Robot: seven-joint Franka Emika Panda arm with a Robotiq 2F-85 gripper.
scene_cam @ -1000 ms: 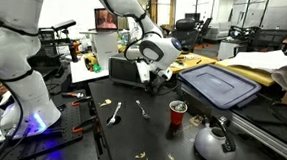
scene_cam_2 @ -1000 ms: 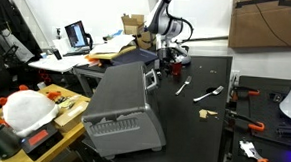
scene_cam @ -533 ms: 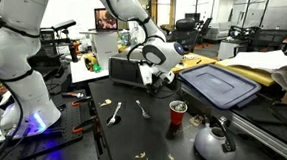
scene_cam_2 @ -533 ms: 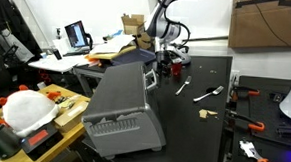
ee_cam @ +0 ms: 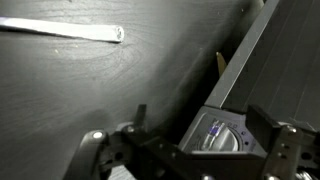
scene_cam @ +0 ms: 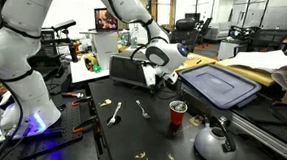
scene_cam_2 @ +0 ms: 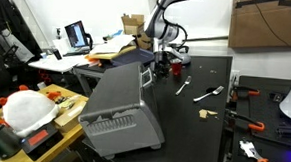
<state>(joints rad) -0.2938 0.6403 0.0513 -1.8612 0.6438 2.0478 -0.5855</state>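
My gripper (scene_cam: 164,77) is low over the black table, at the end of a silver and black appliance (scene_cam: 127,71) that stands at the table's back. In the wrist view the two fingers (ee_cam: 205,122) stand apart on either side of a round grey dial (ee_cam: 220,140) on the appliance's face, with gaps on both sides. The gripper holds nothing. It also shows in an exterior view (scene_cam_2: 166,64), beside the appliance (scene_cam_2: 147,57).
A red cup (scene_cam: 178,111), a grey kettle (scene_cam: 215,143), a spoon (scene_cam: 114,112) and a fork (scene_cam: 142,109) lie on the table. A grey-blue bin lid (scene_cam: 221,85) is near the gripper. The large grey appliance (scene_cam_2: 119,105) fills the foreground. A utensil handle (ee_cam: 70,30) lies in the wrist view.
The gripper has shifted a little sideways along the table toward the appliance's end. Nothing else moved.
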